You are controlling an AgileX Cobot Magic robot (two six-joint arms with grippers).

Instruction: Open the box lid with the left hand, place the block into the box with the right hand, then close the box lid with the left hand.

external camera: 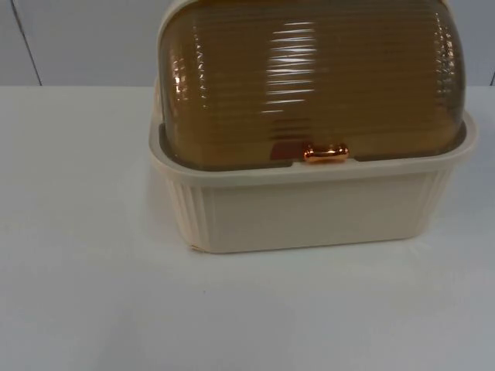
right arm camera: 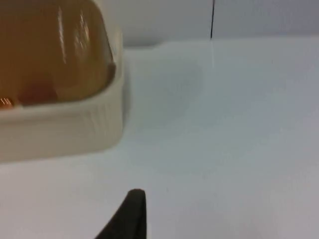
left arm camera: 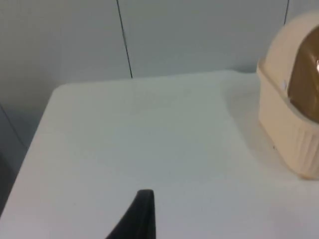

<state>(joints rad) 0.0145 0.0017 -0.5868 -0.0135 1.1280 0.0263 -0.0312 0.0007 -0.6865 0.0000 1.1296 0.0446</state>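
Table: white table [external camera: 77, 309], grey partition behind.
Box: cream box [external camera: 309, 212] near far edge; amber lid [external camera: 309, 69] down.
Handling: rigid, light, slippery; take copper knob [external camera: 326, 153].
Claws: left claw [left arm camera: 142, 214], right claw [right arm camera: 130, 214] wait aside; opening cannot be told.

I work at a white table top [external camera: 85, 263], smooth and matte, with soft diffuse light falling on it and faint grey shadows lying across its surface. Past its far edge stands the grey partition wall [external camera: 85, 39], made of flat panels. A thin dark seam [external camera: 27, 42] runs down between two of them, slightly slanted in the top view. From my left wrist the same wall [left arm camera: 199, 35] rises behind the table's rounded corner [left arm camera: 57, 92], with another dark seam [left arm camera: 124, 40] meeting the table edge, and a darker gap drops away beside the table's side. From my right wrist the table [right arm camera: 234, 124] stretches pale and even to the wall, where one more seam [right arm camera: 212, 19] shows.
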